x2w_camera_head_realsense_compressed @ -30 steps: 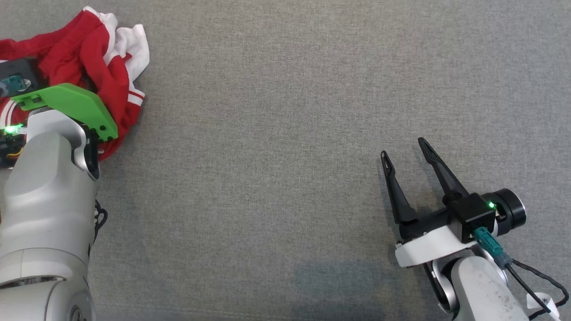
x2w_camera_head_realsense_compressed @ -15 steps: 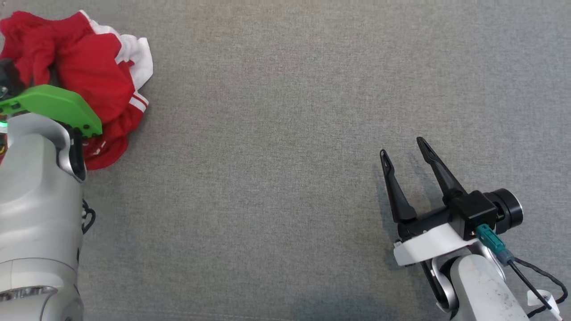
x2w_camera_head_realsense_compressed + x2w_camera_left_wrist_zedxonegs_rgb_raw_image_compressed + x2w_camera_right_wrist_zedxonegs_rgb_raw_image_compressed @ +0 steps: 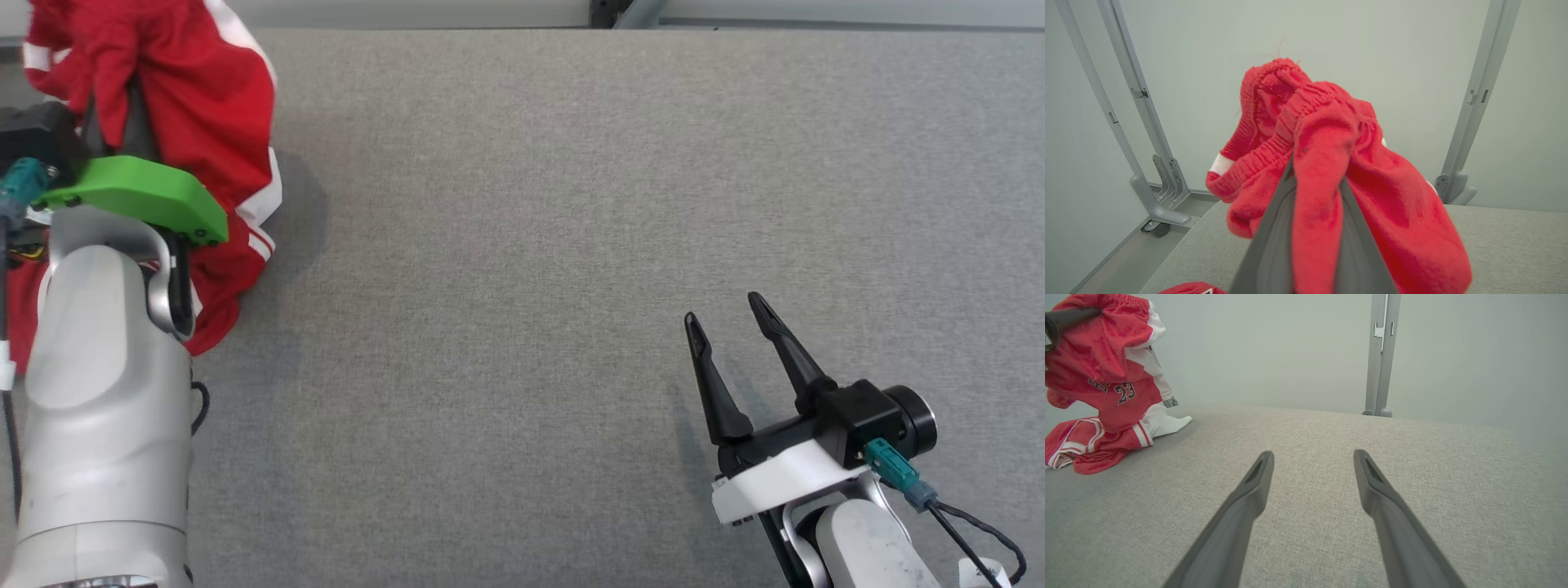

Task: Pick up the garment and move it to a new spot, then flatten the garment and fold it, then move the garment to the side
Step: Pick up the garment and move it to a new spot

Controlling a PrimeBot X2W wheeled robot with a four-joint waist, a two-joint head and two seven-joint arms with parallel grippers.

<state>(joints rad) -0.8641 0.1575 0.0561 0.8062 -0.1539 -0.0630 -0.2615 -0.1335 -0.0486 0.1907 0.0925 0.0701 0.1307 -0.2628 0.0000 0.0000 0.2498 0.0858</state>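
Garment (image 3: pixel 1327 163) of fleecy red cloth bunches between tapered fingers (image 3: pixel 1267 253).

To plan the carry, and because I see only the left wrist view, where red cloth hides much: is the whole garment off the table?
Observer: No. The right wrist view shows the garment hanging from the left gripper, with its lower part lying on the table.
Operator: Where is the right gripper?
Observer: In the head view the right gripper is open, with nothing between its fingers, far to the right of the garment.
Operator: Is there any print on the cloth?
Observer: Yes. The right wrist view shows the number 23 on a red panel, above white-striped trim.
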